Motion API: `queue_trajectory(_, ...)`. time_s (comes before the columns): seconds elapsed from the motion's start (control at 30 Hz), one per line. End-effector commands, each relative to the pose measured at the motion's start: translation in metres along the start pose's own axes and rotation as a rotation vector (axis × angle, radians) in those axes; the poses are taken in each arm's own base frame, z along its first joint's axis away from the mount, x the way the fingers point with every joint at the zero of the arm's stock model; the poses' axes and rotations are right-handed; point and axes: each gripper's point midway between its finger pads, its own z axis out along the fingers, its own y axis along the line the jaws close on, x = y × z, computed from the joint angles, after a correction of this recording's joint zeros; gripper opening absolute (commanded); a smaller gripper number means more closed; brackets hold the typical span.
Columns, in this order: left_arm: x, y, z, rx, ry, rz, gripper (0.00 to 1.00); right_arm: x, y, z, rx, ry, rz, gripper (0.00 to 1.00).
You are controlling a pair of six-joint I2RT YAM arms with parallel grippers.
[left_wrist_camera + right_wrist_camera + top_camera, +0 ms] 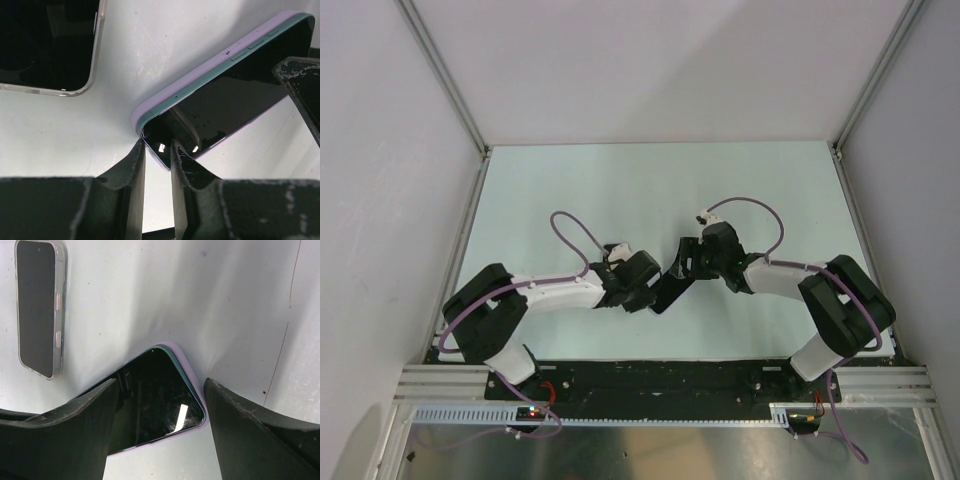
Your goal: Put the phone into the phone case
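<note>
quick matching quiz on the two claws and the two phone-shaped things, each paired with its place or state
Things:
1. left claw
2. right claw
3. pale-edged phone
4. lavender-rimmed device

States:
a. lies flat off to one side, no claw on it
b. fingers spread wide, one on each side of a corner
c. fingers close together at a corner
d. dark glossy face up, a claw at each end

Pairs: 1-c, 2-b, 3-a, 4-d
</note>
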Motion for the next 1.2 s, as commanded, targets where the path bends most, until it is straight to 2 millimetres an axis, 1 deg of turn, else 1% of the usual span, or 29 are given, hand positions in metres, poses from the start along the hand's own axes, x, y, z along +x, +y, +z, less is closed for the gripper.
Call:
queue_trajectory(0.0,0.015,0.002,0.017,0.019,0.044,0.095,0.02,0.018,0.019,-0.009,-0.064,0.061,0.019,0.74)
queue_trajectory(0.07,0.012,0.001,0.014,0.029,0.032,0.121,0.07,0.016,0.018,-0.010,-0.057,0.052,0.018,0.74)
queue_trajectory(0.1,0.010,-0.001,0.011,0.039,0.024,0.134,0.12,0.015,0.017,-0.010,-0.051,0.048,0.017,0.74)
queue_trajectory(0.23,0.000,-0.015,-0.002,0.090,-0.010,0.181,0.27,0.010,0.015,-0.012,-0.041,0.034,0.021,0.74)
queue_trajectory(0.3,-0.005,-0.020,-0.008,0.109,-0.024,0.200,0.32,0.008,0.013,-0.013,-0.036,0.026,0.026,0.74)
queue_trajectory(0.43,-0.014,-0.032,-0.022,0.151,-0.050,0.237,0.39,-0.001,0.007,-0.016,-0.003,0.001,0.040,0.73)
queue_trajectory(0.5,-0.019,-0.037,-0.027,0.165,-0.061,0.257,0.40,-0.006,0.001,-0.019,0.020,-0.012,0.056,0.73)
queue_trajectory(0.67,-0.032,-0.038,-0.032,0.162,-0.091,0.288,0.40,-0.015,-0.010,-0.024,0.063,-0.035,0.087,0.73)
queue_trajectory(0.9,-0.045,-0.043,-0.040,0.176,-0.120,0.316,0.40,-0.020,-0.012,-0.030,0.079,-0.056,0.097,0.74)
queue_trajectory(0.97,-0.048,-0.044,-0.039,0.175,-0.122,0.325,0.40,-0.022,-0.016,-0.032,0.104,-0.069,0.107,0.73)
queue_trajectory(1.0,-0.050,-0.044,-0.037,0.172,-0.121,0.339,0.40,-0.022,-0.022,-0.035,0.136,-0.075,0.117,0.73)
queue_trajectory(1.07,-0.057,-0.047,-0.034,0.167,-0.126,0.382,0.38,-0.020,-0.031,-0.042,0.195,-0.081,0.142,0.72)
queue_trajectory(1.1,-0.060,-0.051,-0.033,0.173,-0.123,0.405,0.37,-0.017,-0.035,-0.046,0.217,-0.080,0.158,0.71)
queue_trajectory(1.17,-0.061,-0.057,-0.025,0.177,-0.095,0.461,0.33,-0.013,-0.038,-0.053,0.234,-0.088,0.194,0.68)
